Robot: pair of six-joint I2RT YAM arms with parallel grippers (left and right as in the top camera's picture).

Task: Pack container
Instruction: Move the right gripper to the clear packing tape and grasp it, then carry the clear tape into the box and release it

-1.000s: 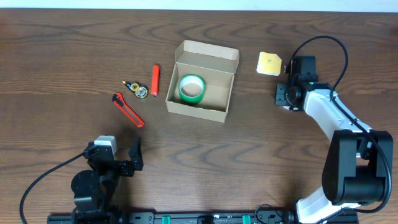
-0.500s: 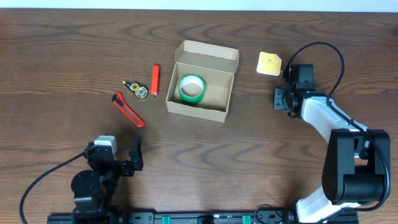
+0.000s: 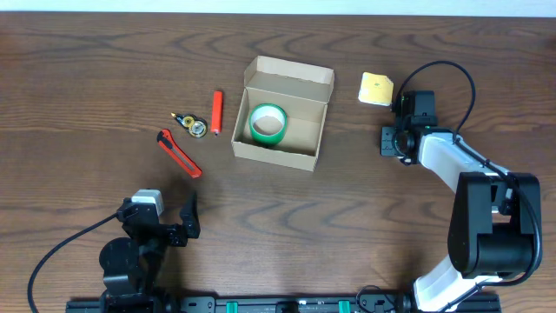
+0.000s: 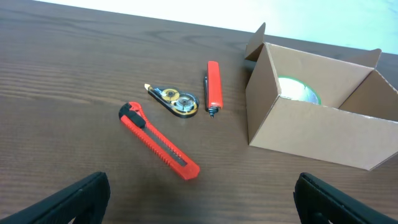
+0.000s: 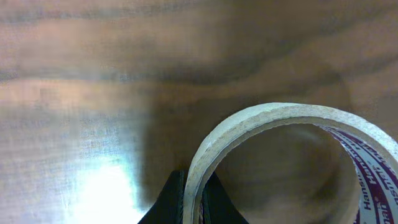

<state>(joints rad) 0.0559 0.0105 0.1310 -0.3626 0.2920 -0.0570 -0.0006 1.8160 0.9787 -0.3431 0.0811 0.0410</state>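
Right jaws pinch tape roll; roll cropped.

Table: dark brown wood, wavy grain in darker streaks.
Container: plain tan-brown cardboard, paler on the inner walls.
Green tape roll: bright green band, whitish core.
Utility knife: red body, black slider and strip.
Stapler: red top, dark base.
Correction-tape dispenser: dark shell, yellow wheels showing (clearest in the left wrist view).
Note pad: pale yellow, lighter edge.
Pale tape roll: cream rim, purple liner with white lettering.
Right gripper: black.
Left gripper: black.
Right arm: white link, black joints.
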